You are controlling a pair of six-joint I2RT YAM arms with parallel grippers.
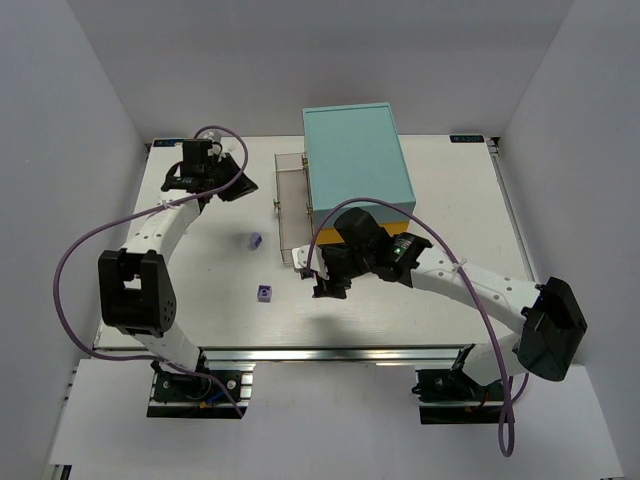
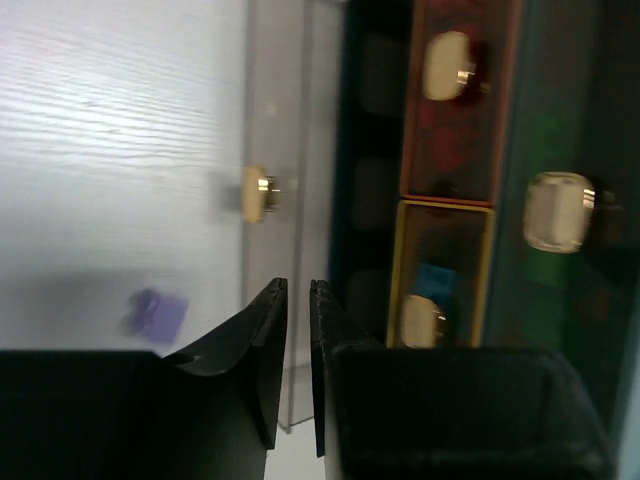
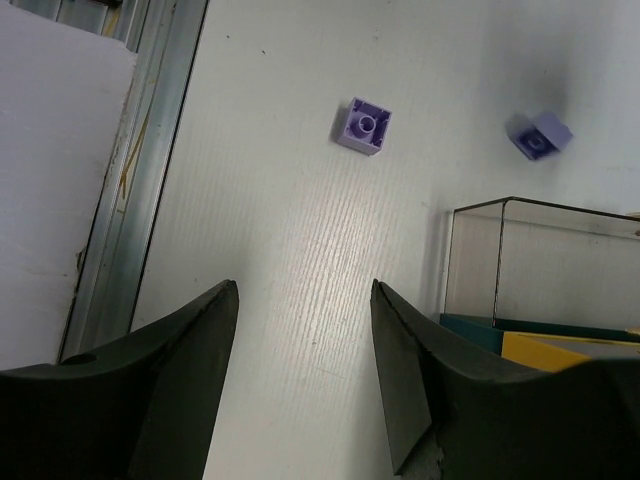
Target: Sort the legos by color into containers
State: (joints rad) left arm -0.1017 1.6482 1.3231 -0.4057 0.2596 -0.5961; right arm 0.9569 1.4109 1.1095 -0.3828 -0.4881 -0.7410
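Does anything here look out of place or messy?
A near brick and a far brick, both purple, lie loose on the table. A clear drawer sticks out of the cabinet, seemingly empty.

A boxy cabinet of light teal, yellow and darker teal layers (image 1: pixel 355 150) stands at the back of the white counter (image 1: pixel 200 290), a little right of the middle. A clear plastic drawer (image 1: pixel 290 205) sits against the cabinet's left side. Left of that drawer, on the counter, lies a small purple studded brick (image 1: pixel 255 241). A second purple brick (image 1: pixel 264 293) lies nearer the arms' bases, apart from the first. The right arm's tool (image 1: pixel 325 285) hangs just before the drawer's near corner, right of the second brick. The left arm's tool (image 1: pixel 240 185) is left of the drawer, behind both bricks. In the cabinet's face, a blue brick (image 2: pixel 432 278) lies in a yellow-framed drawer (image 2: pixel 396 270) next to a red-framed drawer (image 2: pixel 408 100).
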